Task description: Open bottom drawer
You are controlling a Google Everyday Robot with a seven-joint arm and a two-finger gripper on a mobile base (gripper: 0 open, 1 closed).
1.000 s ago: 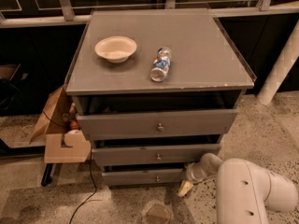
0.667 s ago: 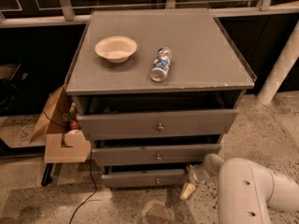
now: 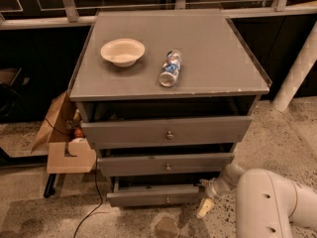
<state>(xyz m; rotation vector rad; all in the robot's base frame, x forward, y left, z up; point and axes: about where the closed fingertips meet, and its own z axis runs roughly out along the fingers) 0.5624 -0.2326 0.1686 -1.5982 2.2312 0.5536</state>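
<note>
The grey cabinet (image 3: pixel 171 88) has three drawers, all pulled partly out. The bottom drawer (image 3: pixel 153 198) is the lowest, with a flat grey front and a small round knob (image 3: pixel 167 200) at its centre. It stands out a little past the middle drawer (image 3: pixel 166 164). My gripper (image 3: pixel 208 200) is low at the bottom drawer's right end, on the end of my white arm (image 3: pixel 270 202). One pale finger (image 3: pixel 204 208) points down toward the floor beside the drawer's right corner.
A white bowl (image 3: pixel 123 51) and a plastic bottle (image 3: pixel 170 68) lying on its side sit on the cabinet top. The top drawer (image 3: pixel 167 131) stands out furthest. Cardboard boxes (image 3: pixel 67 143) stand at the cabinet's left; a black cable (image 3: pixel 94 207) runs on the speckled floor. A white pipe (image 3: pixel 297 68) stands at the right.
The bottom drawer has come further out toward me. My gripper has moved out with it, staying at the drawer's right end.
</note>
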